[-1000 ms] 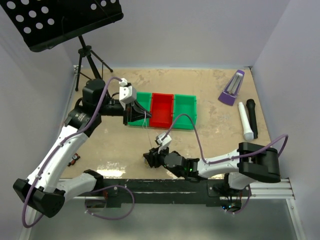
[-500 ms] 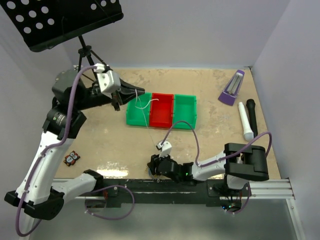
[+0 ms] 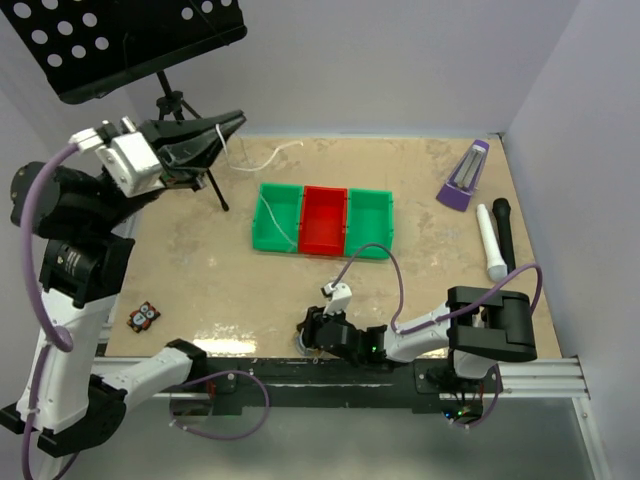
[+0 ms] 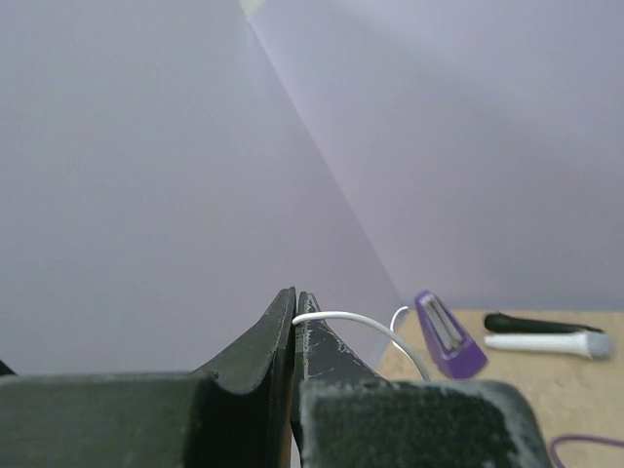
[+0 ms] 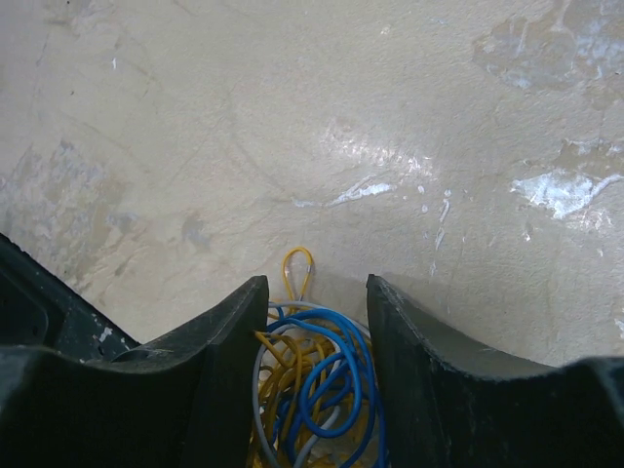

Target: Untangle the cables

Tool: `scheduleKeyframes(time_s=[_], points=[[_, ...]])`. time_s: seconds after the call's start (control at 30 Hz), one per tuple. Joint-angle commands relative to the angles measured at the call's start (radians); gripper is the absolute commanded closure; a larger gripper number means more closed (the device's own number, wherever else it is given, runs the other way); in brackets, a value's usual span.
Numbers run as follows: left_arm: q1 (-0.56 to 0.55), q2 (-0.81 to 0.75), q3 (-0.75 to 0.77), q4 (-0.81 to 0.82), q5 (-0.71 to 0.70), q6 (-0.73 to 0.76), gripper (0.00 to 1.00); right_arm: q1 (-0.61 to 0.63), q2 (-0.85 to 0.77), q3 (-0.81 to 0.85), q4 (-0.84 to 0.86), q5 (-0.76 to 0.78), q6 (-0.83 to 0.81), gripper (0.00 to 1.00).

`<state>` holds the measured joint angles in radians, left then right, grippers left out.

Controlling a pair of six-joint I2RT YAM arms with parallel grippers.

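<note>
We had swung the left gripper [image 3: 238, 118], pinched shut on the thin white cable [image 4: 336, 314], high toward the far-left corner, apparently drawing it from the blue-and-yellow cable tangle [image 5: 322, 375], which lay at the tan table's [image 3: 450, 290] near edge between the right gripper's [image 5: 317, 283] widening jaws.

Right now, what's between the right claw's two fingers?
A tangle of blue, yellow and whitish cables lies between the right claw's fingers; the right wrist view shows it.
</note>
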<state>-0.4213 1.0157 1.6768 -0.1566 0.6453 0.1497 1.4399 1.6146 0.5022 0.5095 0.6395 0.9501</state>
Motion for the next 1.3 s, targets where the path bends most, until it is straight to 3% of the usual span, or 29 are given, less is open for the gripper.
scheduleKeyframes(time_s=[0.0,0.1,0.23,0.47,0.67,1.07,1.27], points=[[0.003,0.015,0.110,0.196,-0.147,0.011,1.00,0.005,0.015,-0.017,-0.051,0.038,0.053,0.49],[0.006,0.046,0.193,0.238,-0.209,0.033,1.00,0.004,0.011,-0.016,-0.052,0.045,0.055,0.48],[0.006,0.067,0.256,0.158,-0.148,0.053,1.00,0.004,-0.005,-0.002,-0.071,0.063,0.047,0.48],[0.006,-0.042,-0.050,0.212,-0.183,0.082,1.00,-0.038,-0.094,0.145,-0.170,0.198,-0.120,0.53],[0.006,-0.078,-0.205,0.201,-0.250,0.172,1.00,-0.150,-0.206,0.119,-0.123,0.154,-0.203,0.52],[0.006,-0.055,-0.299,0.249,-0.216,0.191,1.00,-0.156,-0.309,0.047,-0.147,0.141,-0.126,0.46],[0.006,-0.048,-0.382,0.321,-0.295,0.226,1.00,-0.156,-0.389,0.038,-0.184,0.163,-0.109,0.44]])
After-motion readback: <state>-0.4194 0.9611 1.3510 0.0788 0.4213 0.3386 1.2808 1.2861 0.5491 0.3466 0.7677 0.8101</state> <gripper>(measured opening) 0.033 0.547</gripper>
